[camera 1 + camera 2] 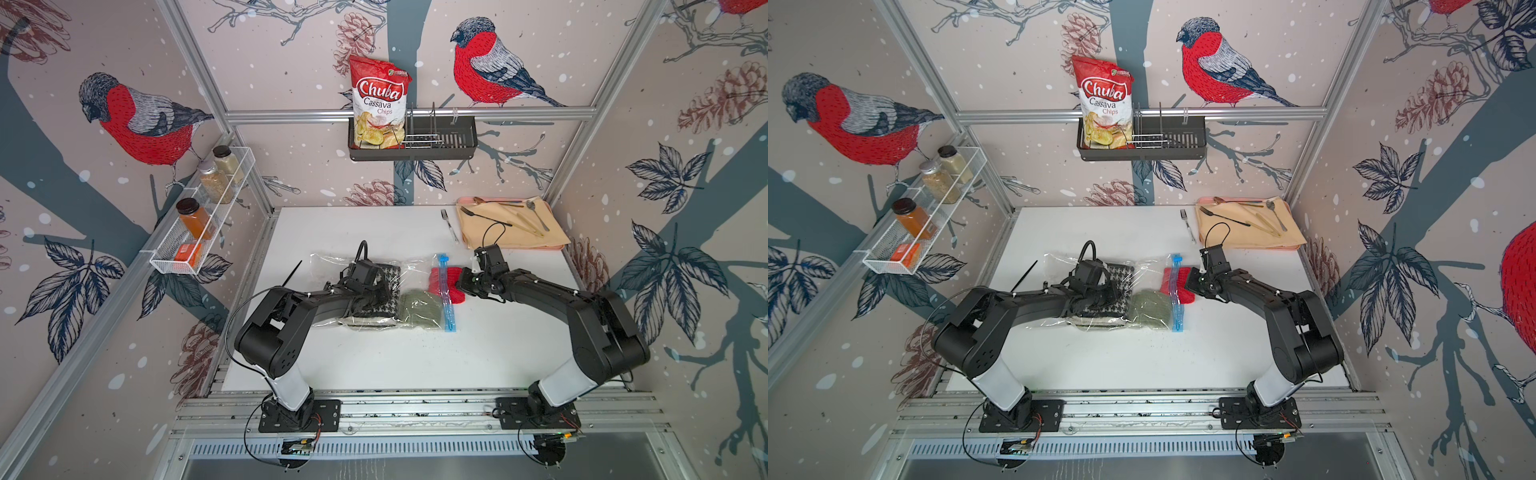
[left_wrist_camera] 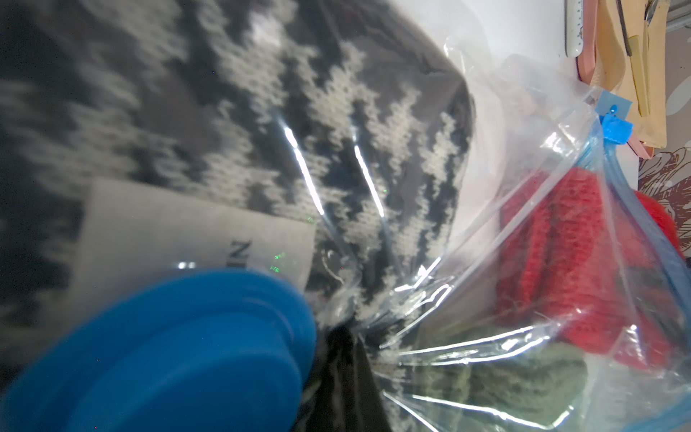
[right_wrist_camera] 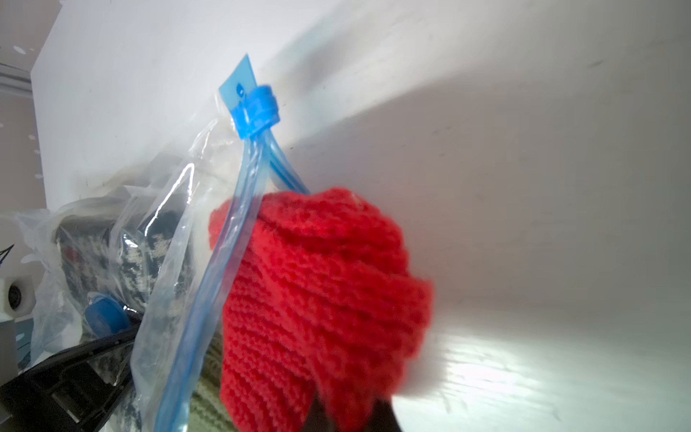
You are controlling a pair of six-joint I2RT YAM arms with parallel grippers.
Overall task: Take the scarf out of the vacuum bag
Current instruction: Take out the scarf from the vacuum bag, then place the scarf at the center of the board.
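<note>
Left wrist view: scarf sits well back in the bag, mouth toward the right arm

The scarf [image 2: 336, 123] lies inside the vacuum bag [image 1: 328, 259] on the worktop [image 1: 374, 361], directly under the left hand [image 1: 380, 293], which is pinched tight on clear film beside the valve cap [image 2: 168, 355]. The bag's long axis runs across between the arms, with its zip strip [image 1: 446, 299] at the right arm's end. The olive-green knit piece [image 1: 419, 307] lies between them. The right hand [image 1: 462, 283], clamped on the red knit piece [image 3: 318, 291] in the mouth, is nearer the opening.
</note>
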